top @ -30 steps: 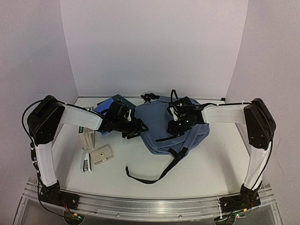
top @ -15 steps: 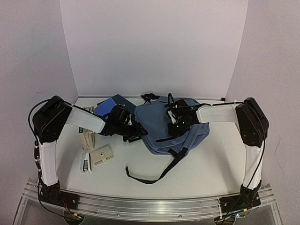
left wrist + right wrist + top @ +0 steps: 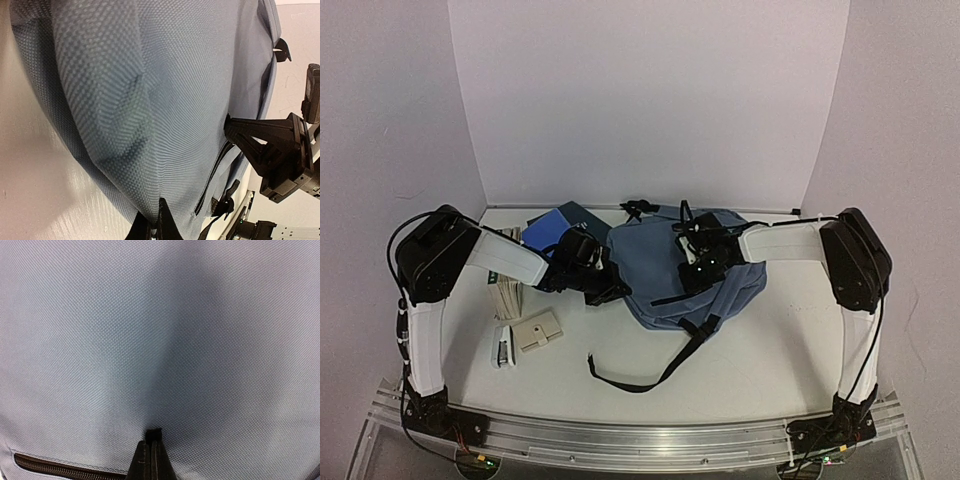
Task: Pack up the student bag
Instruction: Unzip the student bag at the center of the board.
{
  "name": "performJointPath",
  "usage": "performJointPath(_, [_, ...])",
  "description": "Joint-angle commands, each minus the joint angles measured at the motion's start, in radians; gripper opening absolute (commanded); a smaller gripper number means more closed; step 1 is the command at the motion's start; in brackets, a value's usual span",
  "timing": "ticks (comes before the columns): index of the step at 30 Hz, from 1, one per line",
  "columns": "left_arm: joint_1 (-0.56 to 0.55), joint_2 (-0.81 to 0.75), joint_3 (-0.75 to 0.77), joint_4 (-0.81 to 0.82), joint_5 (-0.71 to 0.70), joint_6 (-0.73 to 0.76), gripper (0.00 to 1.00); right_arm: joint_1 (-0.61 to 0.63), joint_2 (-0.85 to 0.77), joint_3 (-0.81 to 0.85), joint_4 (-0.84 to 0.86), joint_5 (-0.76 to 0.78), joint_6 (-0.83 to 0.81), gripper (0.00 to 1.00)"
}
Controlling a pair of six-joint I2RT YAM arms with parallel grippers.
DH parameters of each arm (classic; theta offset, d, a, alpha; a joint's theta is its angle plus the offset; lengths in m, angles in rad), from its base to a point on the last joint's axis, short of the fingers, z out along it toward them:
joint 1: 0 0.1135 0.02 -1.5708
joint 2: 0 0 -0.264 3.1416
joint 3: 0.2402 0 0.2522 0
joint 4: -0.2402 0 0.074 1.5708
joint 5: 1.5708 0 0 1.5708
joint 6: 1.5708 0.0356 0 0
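The student bag, blue-grey with black straps, lies flat in the middle of the table. My left gripper is at its left edge. In the left wrist view the left gripper is shut on a pinch of the student bag fabric near a black zipper. My right gripper rests on the bag's top face. The right wrist view shows the right gripper shut, with the black zipper pull of the student bag in its tips, just above a zipper.
A blue book and a dark book lie behind my left arm. A stack of books, a beige wallet-like case and a stapler sit at the front left. A black strap trails toward the near edge.
Both grippers have closed from open, the left onto the bag's fabric, the right onto the zipper pull. The left gripper slid a little toward the bag's left edge; the right one settled lower on its top.
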Motion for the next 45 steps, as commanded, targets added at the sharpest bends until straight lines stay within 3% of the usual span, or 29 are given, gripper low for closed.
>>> performJointPath(1, [0.000,0.023,0.039,0.022,0.016,-0.001,0.00,-0.005,-0.061,-0.046,0.029,-0.122,0.039,0.00])
performJointPath(7, [-0.001,0.028,0.048,0.031,0.024,0.001,0.00,0.025,-0.140,-0.127,0.123,-0.290,0.072,0.00])
performJointPath(21, [-0.003,0.020,0.058,0.035,0.039,0.011,0.00,0.224,-0.110,-0.119,0.290,-0.321,0.188,0.00])
performJointPath(29, [-0.005,-0.023,0.042,0.006,0.021,0.055,0.01,0.250,-0.139,-0.126,0.326,-0.248,0.197,0.00])
performJointPath(31, [-0.005,-0.046,0.041,-0.014,0.024,0.085,0.08,0.258,-0.183,-0.140,0.323,-0.214,0.185,0.03])
performJointPath(35, [-0.005,-0.148,0.053,-0.113,0.042,0.151,0.37,0.294,-0.315,-0.198,0.315,-0.161,0.168,0.35])
performJointPath(38, [-0.003,-0.264,0.063,-0.241,0.013,0.216,0.55,0.306,-0.392,-0.232,0.316,-0.122,0.231,0.51])
performJointPath(42, [0.016,-0.383,0.080,-0.404,-0.032,0.288,0.74,0.329,-0.421,-0.255,0.332,-0.109,0.367,0.59])
performJointPath(45, [0.067,-0.467,0.085,-0.519,-0.023,0.307,0.79,0.367,-0.382,-0.254,0.405,-0.145,0.450,0.60])
